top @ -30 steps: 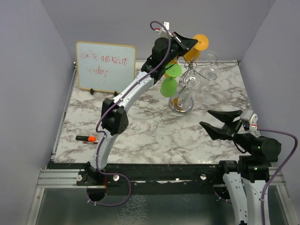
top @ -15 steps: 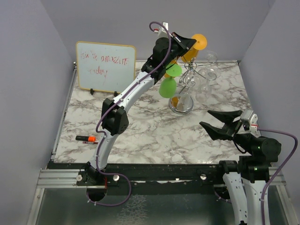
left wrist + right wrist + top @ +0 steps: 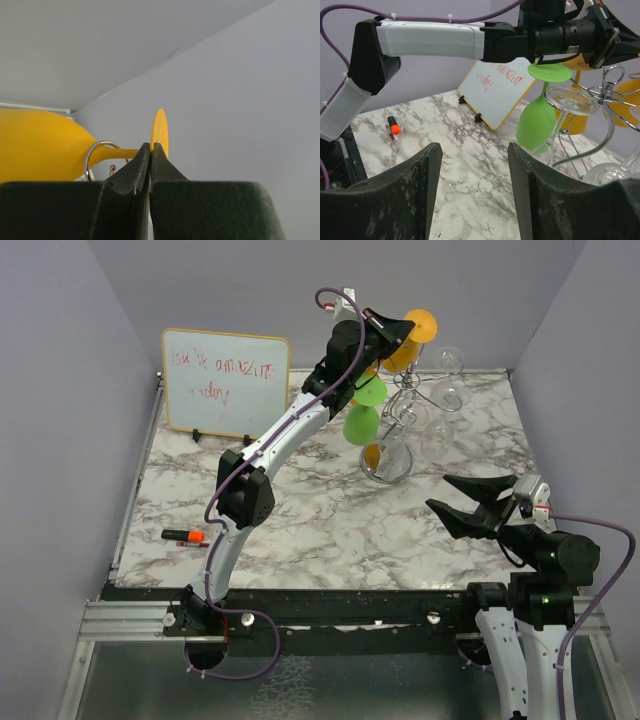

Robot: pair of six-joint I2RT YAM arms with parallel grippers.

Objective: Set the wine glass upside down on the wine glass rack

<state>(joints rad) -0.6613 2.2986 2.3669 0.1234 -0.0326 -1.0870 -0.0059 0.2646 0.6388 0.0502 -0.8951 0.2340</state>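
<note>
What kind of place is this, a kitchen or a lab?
Probably a robot test booth: plain grey walls enclose a marble-patterned table, a left arm and right arm are mounted at its edge, and a whiteboard stands at the back.

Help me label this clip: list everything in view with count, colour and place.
Wire wine glass rack: one, silver, table's far right.
Yellow-orange wine glass: one, held high beside the rack's top.
Green wine glass: one, hanging upside down on the rack.
Clear wine glasses: at least two, on the rack.
Framed whiteboard: one, white with red writing, far left.
Markers: two, orange-capped and dark, near left.
Marble-patterned table: one, white-grey, under everything.
Left fingers: black, shut on the yellow-orange glass's foot.
Right fingers: black, open, empty, above the table's near right.
</note>
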